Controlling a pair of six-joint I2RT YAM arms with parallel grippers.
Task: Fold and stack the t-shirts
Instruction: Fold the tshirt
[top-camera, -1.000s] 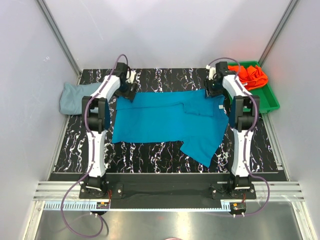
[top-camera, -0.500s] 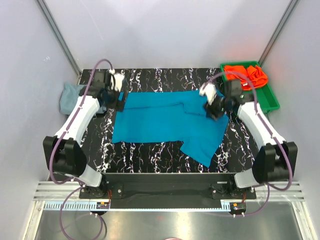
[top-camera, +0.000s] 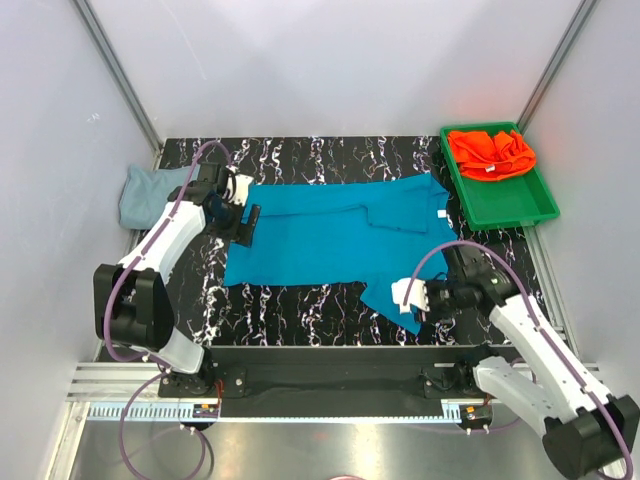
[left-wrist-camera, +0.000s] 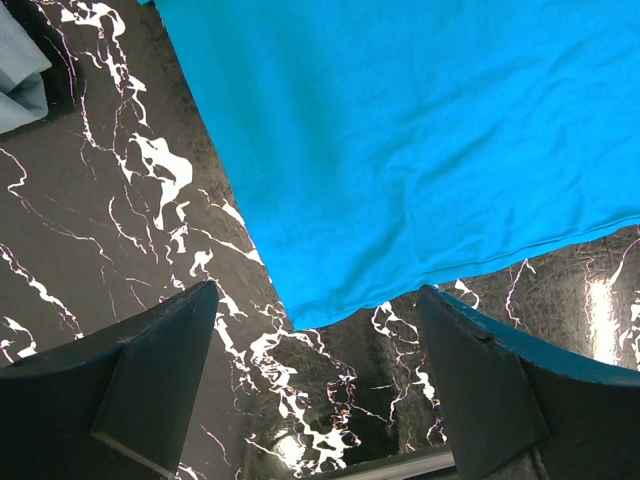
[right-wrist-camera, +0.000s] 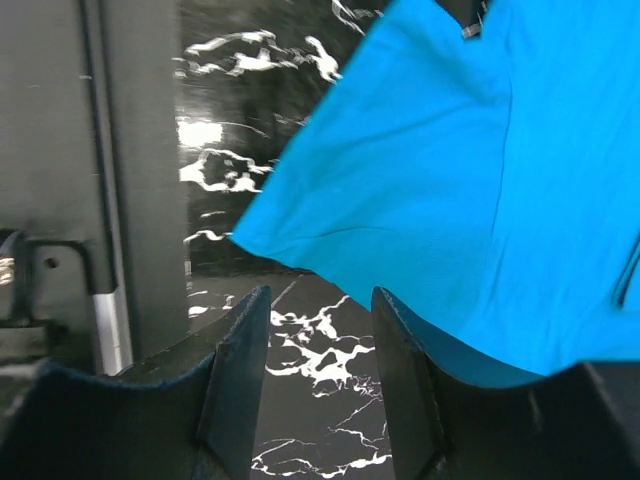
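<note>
The teal-blue t-shirt (top-camera: 340, 235) lies spread flat on the black marbled table, its white neck tag (top-camera: 441, 215) at the right. My left gripper (top-camera: 246, 214) is open and empty at the shirt's left edge. In the left wrist view (left-wrist-camera: 315, 370) it hovers over bare table just off a corner of the teal cloth (left-wrist-camera: 420, 130). My right gripper (top-camera: 410, 297) is open and empty at the shirt's near right corner. In the right wrist view (right-wrist-camera: 320, 370) the teal corner (right-wrist-camera: 470, 200) lies just beyond the fingers. The pale grey-blue t-shirt (top-camera: 145, 192) lies bunched at the far left. The orange-red t-shirt (top-camera: 490, 152) is crumpled in the tray.
The green plastic tray (top-camera: 510, 210) stands at the back right corner. The table's near edge and metal rail (right-wrist-camera: 110, 200) lie close to my right gripper. Grey walls enclose the table on the left, right and back.
My right arm has swung from the shirt's far right edge down to its near right corner. My left arm has shifted a little at the left edge. The shirt has not moved.
</note>
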